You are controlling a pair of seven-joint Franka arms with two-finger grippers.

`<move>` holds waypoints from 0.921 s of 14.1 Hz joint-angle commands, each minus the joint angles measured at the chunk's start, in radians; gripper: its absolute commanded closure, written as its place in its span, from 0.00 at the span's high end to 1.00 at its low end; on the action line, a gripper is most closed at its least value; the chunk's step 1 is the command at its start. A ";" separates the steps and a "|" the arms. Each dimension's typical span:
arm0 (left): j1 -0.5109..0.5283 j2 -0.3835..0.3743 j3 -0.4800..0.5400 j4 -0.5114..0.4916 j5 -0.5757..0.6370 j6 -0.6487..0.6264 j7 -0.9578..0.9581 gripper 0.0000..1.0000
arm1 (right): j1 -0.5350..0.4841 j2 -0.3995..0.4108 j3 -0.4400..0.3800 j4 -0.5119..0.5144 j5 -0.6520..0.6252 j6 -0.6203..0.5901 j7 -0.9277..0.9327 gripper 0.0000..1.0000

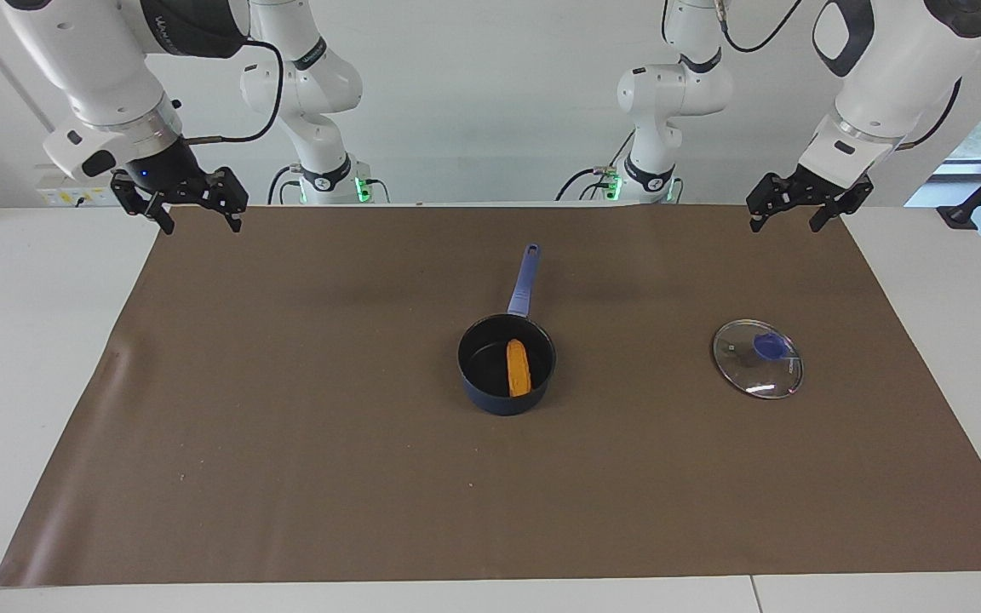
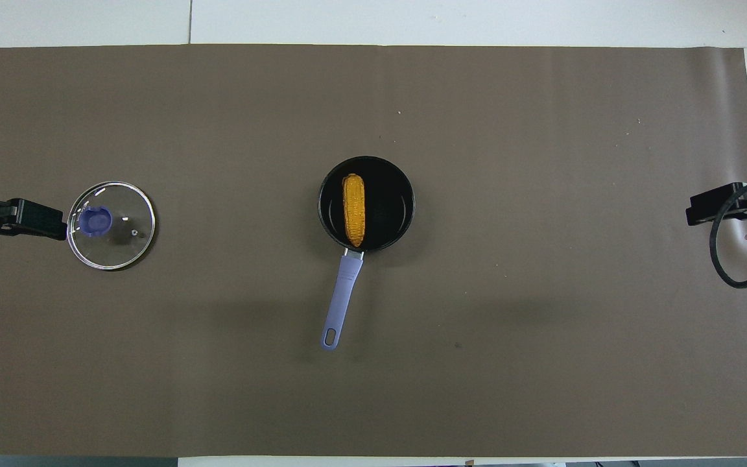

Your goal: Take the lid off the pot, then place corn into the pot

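Bright, even light from above, soft faint shadows on the brown mat (image 1: pixel 286 426) beside the pot (image 1: pixel 506 364), small white glints on the lid (image 1: pixel 757 358), daylight at a window near the left arm's end, both views sharp, no blur
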 commanded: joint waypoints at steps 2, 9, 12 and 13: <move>-0.017 0.016 0.010 0.020 -0.005 0.011 -0.024 1.00 | -0.016 0.010 -0.004 0.005 0.017 0.009 -0.017 1.00; -0.016 0.015 0.010 0.017 -0.005 0.008 -0.022 1.00 | -0.047 0.018 -0.005 0.003 0.020 0.000 -0.029 1.00; -0.017 0.015 0.010 0.018 -0.005 0.001 -0.022 1.00 | -0.052 0.024 -0.007 0.003 0.022 0.003 -0.048 1.00; -0.019 0.015 0.009 0.019 -0.005 0.004 -0.022 1.00 | -0.056 0.023 -0.007 0.002 0.022 0.003 -0.048 1.00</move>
